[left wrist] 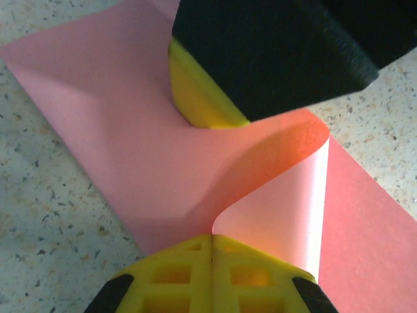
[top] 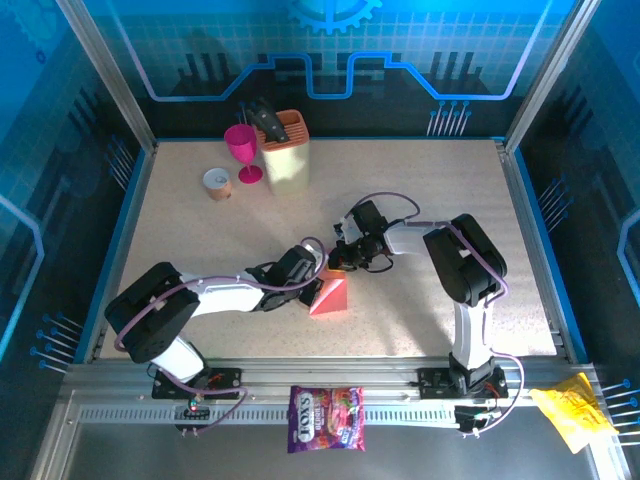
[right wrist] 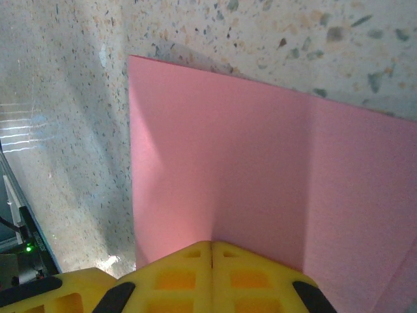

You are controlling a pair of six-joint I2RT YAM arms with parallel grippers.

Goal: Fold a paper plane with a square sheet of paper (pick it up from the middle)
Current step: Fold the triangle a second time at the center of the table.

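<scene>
The square sheet of paper (top: 331,298) is pink-red and partly folded, showing as a wedge at the table's middle front between both grippers. My left gripper (top: 316,282) is shut at its left side. In the left wrist view its yellow fingertips (left wrist: 212,236) pinch a flap of the sheet (left wrist: 117,117) that curls up to the right. My right gripper (top: 341,267) comes in from the far side, one yellow finger (left wrist: 199,98) meeting the paper. In the right wrist view that gripper (right wrist: 212,243) is shut on the sheet (right wrist: 228,150), and a soft ridge runs away from the tips.
At the back left stand a beige knife block (top: 287,152), a magenta goblet (top: 243,150) and a small round cup (top: 217,183). A purple candy bag (top: 326,418) and a yellow wrapper (top: 570,410) lie on the front rail, off the table.
</scene>
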